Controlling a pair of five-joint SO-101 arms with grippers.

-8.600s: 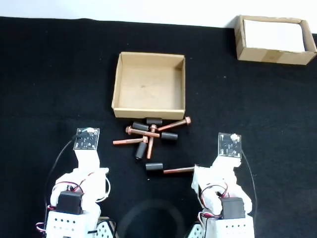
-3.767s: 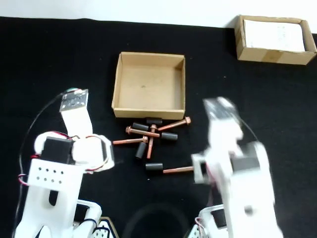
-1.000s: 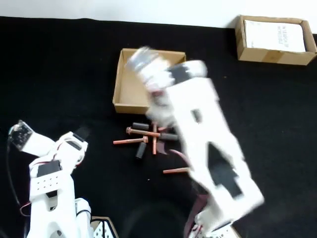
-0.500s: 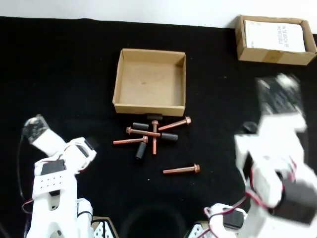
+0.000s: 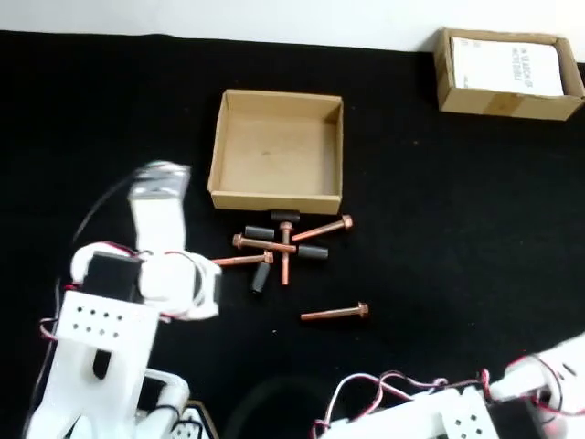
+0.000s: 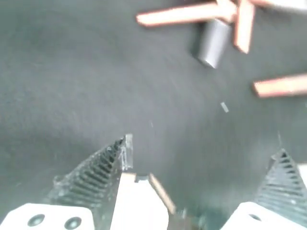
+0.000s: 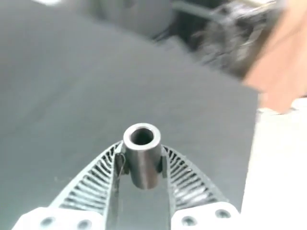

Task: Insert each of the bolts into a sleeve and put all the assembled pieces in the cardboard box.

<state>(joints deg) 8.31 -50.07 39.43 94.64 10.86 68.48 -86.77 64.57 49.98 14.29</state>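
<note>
Bolts (image 5: 335,313) and sleeves (image 5: 312,251) are scattered on the counter (image 5: 457,229) beside the empty cardboard box (image 5: 216,155), none assembled. One sleeve (image 7: 142,160) is clasped by the right pincer (image 7: 142,152); the left pincer (image 6: 204,148) is spread open.

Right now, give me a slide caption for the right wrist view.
Right pincer grips a sleeve with its open bore facing the camera.

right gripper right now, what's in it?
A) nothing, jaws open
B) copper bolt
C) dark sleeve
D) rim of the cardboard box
C: in the right wrist view the right gripper is closed on a dark hollow sleeve, with the sleeve's open end facing the camera.
</note>
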